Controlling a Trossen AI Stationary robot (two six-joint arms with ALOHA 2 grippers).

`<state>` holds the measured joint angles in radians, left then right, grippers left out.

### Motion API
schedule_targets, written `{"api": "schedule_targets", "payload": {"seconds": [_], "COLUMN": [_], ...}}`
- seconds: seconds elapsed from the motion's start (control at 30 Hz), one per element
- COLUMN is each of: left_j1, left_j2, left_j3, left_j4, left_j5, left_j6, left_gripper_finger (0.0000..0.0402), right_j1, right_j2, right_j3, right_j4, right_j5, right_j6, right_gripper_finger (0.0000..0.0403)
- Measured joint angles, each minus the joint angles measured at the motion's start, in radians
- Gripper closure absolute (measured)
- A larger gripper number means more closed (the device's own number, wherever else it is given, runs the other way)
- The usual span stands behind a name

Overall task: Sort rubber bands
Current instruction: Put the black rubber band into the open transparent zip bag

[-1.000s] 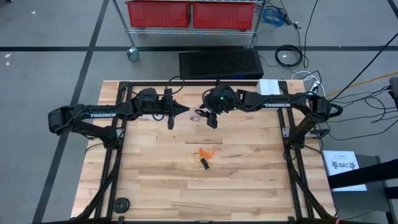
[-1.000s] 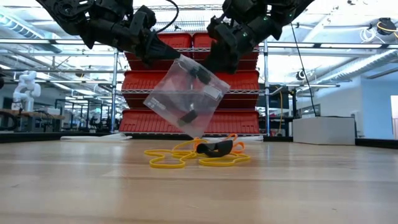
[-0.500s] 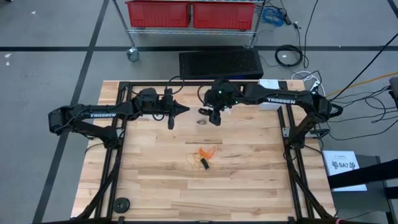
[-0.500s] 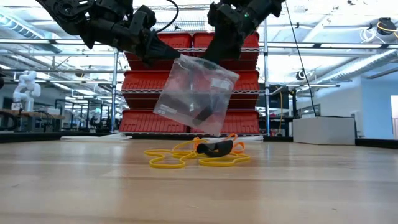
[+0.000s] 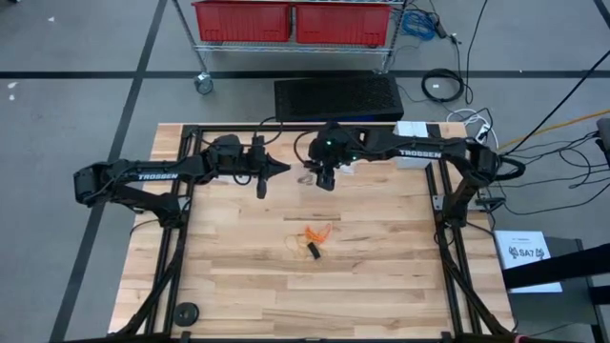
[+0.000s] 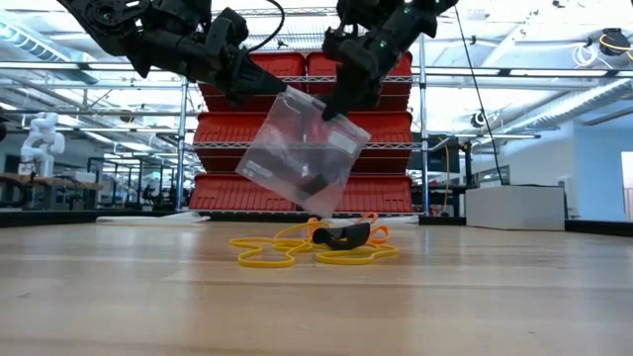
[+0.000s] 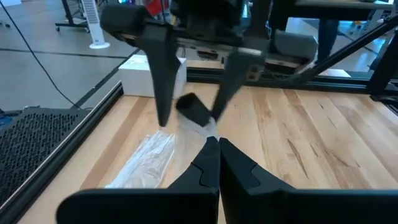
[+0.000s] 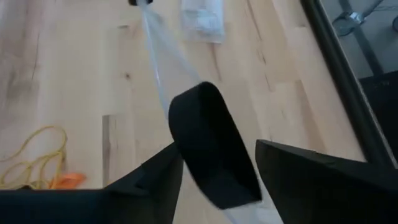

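Observation:
A clear plastic bag (image 6: 302, 148) hangs above the table with a black band (image 6: 316, 184) inside it. My left gripper (image 6: 282, 91) is shut on one top corner. My right gripper (image 6: 331, 111) stands open at the bag's other top corner. Between its fingers the right wrist view shows a wide black band (image 8: 214, 146). Loose rubber bands (image 5: 310, 238) in orange, yellow-tan and black lie in a small pile on the wood below, also seen as the pile (image 6: 316, 242) in the low view. My left gripper pinches the bag's top corner (image 7: 203, 132) between its two shut fingers, coming nearly level from the table's left. The bag hangs slanting below the fingers, clear of the table. Whether my right gripper touches the bag or the black band, I cannot tell.
Another clear bag (image 7: 143, 162) lies flat on the wood near the far edge. A white box (image 5: 412, 133) sits at the far right and a black cap (image 5: 186, 312) at the near left. A rack of red bins (image 6: 297, 188) stands beyond the table.
My right gripper has shifted a little sideways at the bag's upper edge and tipped further downward. The bag has swung a bit under it, its right corner higher than before.

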<state>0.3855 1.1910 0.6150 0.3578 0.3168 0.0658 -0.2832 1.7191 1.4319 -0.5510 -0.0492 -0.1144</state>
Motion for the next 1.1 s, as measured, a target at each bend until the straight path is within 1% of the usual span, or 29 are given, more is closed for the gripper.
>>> {"api": "schedule_targets", "payload": {"seconds": [0.07,0.27,0.37,0.43,0.6,0.7,0.77,1.1], "left_j1": [0.000,0.000,0.000,0.000,0.000,0.000,0.000,0.000], "left_j2": [0.000,0.000,0.000,0.000,0.000,0.000,0.000,0.000], "left_j3": [0.000,0.000,0.000,0.000,0.000,0.000,0.000,0.000], "left_j4": [0.000,0.000,0.000,0.000,0.000,0.000,0.000,0.000], "left_j5": [0.000,0.000,0.000,0.001,0.001,0.001,0.001,-0.001], "left_j6": [0.000,0.000,0.000,0.000,0.000,0.000,0.000,0.000], "left_gripper_finger": [0.0401,0.0401,0.0401,0.0401,0.0401,0.0401,0.0401,0.0401], "right_j1": [0.001,0.001,0.001,0.001,0.002,0.003,0.003,0.046], "right_j2": [-0.010,-0.059,-0.069,-0.071,-0.071,-0.074,-0.076,-0.068], "right_j3": [0.000,0.000,0.000,0.000,0.000,0.000,0.000,0.000], "right_j4": [-0.005,-0.025,-0.028,-0.025,-0.021,-0.014,-0.004,-0.013], "right_j5": [0.000,0.000,0.000,0.000,0.010,0.043,0.045,0.041], "right_j6": [-0.001,-0.002,-0.002,-0.003,-0.031,-0.043,-0.048,-0.034], "right_gripper_finger": [0.0233,0.0321,0.0353,0.0361,0.0365,0.0386,0.0397,0.0401]}}
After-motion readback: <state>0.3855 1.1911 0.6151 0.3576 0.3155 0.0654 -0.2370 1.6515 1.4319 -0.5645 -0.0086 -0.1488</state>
